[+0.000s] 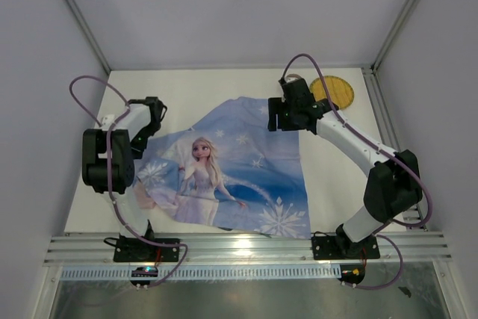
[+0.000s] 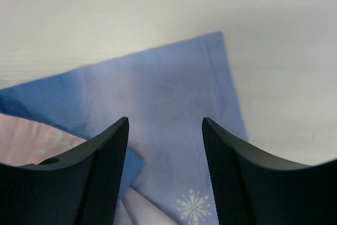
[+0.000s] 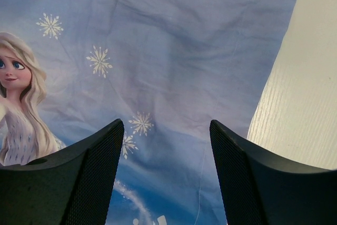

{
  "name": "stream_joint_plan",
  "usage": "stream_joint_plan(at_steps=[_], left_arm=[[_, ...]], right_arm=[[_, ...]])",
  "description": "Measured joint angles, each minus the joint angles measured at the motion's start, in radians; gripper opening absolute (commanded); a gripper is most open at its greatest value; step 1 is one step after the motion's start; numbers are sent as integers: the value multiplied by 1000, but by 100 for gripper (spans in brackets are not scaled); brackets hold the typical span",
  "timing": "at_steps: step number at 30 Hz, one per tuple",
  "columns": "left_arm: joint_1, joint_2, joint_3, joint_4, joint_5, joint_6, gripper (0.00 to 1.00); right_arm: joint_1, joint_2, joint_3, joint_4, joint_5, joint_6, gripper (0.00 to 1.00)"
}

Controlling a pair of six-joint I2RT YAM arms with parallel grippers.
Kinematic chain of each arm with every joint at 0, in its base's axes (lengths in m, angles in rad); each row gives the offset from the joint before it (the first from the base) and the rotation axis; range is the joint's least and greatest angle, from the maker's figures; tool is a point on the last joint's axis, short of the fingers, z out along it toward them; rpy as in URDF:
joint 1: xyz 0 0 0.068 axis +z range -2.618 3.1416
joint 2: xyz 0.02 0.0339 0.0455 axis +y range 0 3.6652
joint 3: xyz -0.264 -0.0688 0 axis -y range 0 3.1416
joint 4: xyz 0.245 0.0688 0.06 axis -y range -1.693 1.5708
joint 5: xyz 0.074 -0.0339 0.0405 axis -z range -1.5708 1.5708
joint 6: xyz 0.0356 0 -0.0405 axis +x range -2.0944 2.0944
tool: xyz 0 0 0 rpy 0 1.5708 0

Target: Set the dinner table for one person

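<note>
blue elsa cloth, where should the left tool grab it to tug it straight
Probably the free corner of the blue cloth, just ahead of the open left tool. That corner lies flat on the dinner table with bare tabletop on two sides, so come down from above and pinch across its tip.

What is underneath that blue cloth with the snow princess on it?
The white table shows all round the cloth, so the cloth lies on it. Its left end is folded onto itself. Anything else beneath is covered by the fabric and cannot be seen.
</note>
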Motion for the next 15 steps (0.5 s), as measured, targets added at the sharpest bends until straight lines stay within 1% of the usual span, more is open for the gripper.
stream_joint_plan(at_steps=[2, 5, 11, 15], left_arm=[[10, -6, 7, -31, -29, -26, 62], [62, -7, 13, -48, -28, -53, 61], [248, -6, -23, -24, 34, -64, 60], [266, -2, -24, -5, 58, -46, 59]], right_arm=[[4, 0, -10, 0, -3, 6, 71], [10, 0, -13, 0, -7, 12, 71], [18, -1, -15, -1, -8, 19, 71], [18, -9, -17, -3, -8, 23, 71]])
